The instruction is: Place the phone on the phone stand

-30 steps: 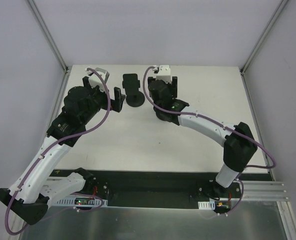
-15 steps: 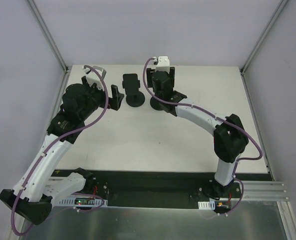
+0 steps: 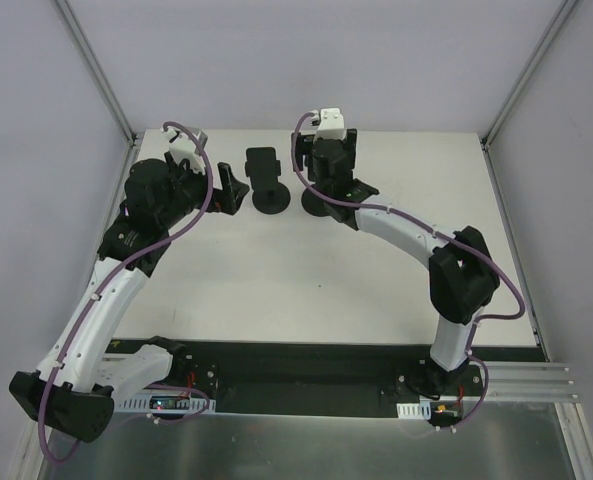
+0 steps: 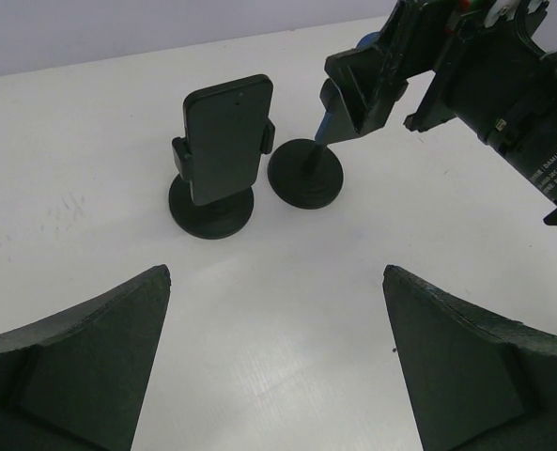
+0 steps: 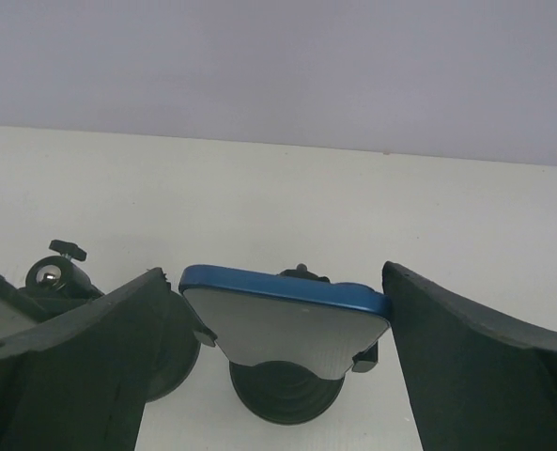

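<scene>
A blue-edged phone (image 5: 287, 324) with a grey face sits in the side clips of a black phone stand (image 5: 283, 395). My right gripper (image 5: 273, 271) is open. Its fingertips flank the phone's top corners, with a thin gap on the left. In the left wrist view only the phone's blue edge (image 4: 327, 120) shows, above the stand's round base (image 4: 304, 174) and under the right gripper (image 4: 363, 85). From above the right gripper (image 3: 328, 170) hides the phone over the stand base (image 3: 319, 205). My left gripper (image 4: 276, 271) is open and empty, left of both stands (image 3: 231, 188).
A second black stand (image 4: 224, 141) holding a black phone-shaped slab stands just left of the first (image 3: 264, 168). Its ball joint (image 5: 53, 274) shows beside my right gripper's left finger. Grey walls enclose the white table (image 3: 306, 290) at the back and on both sides.
My right gripper has moved back and left to a spot over the right-hand stand. My left gripper has barely moved.
</scene>
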Tool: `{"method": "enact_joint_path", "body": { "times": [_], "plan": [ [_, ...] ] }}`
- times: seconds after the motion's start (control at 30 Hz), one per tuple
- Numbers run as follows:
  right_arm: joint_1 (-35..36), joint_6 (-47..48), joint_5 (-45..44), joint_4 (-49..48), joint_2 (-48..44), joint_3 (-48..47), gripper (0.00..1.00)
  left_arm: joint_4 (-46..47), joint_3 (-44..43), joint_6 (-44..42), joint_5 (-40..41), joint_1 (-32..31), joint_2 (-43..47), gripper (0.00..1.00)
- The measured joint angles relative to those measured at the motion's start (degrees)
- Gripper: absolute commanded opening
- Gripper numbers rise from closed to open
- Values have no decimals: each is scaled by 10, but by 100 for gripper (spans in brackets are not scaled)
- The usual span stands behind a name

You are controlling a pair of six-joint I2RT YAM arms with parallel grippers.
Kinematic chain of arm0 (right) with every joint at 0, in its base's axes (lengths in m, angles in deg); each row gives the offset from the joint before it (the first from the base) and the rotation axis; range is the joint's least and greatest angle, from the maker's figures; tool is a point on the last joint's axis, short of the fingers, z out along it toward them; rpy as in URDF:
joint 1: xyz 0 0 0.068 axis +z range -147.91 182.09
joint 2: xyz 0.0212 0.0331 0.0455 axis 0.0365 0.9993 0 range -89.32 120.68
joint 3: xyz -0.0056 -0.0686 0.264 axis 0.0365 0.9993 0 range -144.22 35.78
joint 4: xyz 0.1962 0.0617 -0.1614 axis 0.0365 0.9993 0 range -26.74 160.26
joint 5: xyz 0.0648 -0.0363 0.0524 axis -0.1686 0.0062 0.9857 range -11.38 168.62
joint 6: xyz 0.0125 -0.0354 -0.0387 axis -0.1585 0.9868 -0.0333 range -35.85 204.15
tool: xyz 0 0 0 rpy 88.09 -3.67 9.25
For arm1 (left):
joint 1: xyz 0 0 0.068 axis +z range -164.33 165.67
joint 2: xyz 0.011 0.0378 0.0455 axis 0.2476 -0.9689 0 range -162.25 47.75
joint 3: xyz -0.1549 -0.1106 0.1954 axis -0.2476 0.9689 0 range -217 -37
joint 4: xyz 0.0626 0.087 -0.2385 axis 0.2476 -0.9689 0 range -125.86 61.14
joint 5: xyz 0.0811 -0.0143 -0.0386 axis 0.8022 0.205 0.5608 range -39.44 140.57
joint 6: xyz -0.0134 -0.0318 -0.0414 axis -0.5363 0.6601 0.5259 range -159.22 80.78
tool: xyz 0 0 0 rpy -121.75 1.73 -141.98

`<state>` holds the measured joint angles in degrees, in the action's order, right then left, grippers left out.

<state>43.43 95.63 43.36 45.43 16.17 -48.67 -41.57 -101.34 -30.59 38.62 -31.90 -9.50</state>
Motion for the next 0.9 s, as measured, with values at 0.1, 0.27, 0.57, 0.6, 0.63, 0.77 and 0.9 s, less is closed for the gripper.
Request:
{"method": "enact_joint_path", "body": {
  "times": [0.1, 0.27, 0.57, 0.6, 0.63, 0.77, 0.9],
  "plan": [
    [0, 1, 9, 2, -17, 12, 97, 2, 1, 2, -5, 0, -2, 95],
    [0, -3, 15, 25, -76, 39, 96, 5, 5, 2, -10, 0, -7, 95],
    [27, -34, -5, 112, -316, 190, 96, 6, 6, 4, -16, 0, -17, 96],
    [37, -40, -9, 130, -352, 219, 96, 8, 6, 5, -16, 0, -17, 96],
    [49, -49, -11, 150, -386, 247, 96, 11, 8, 7, -18, 0, -17, 95],
    [90, -87, -19, 247, -504, 345, 96, 31, 25, 13, -34, 0, -15, 95],
    [126, -130, -24, 341, -635, 421, 96, 50, 47, 12, -46, -8, -2, 98]
  ]
}}
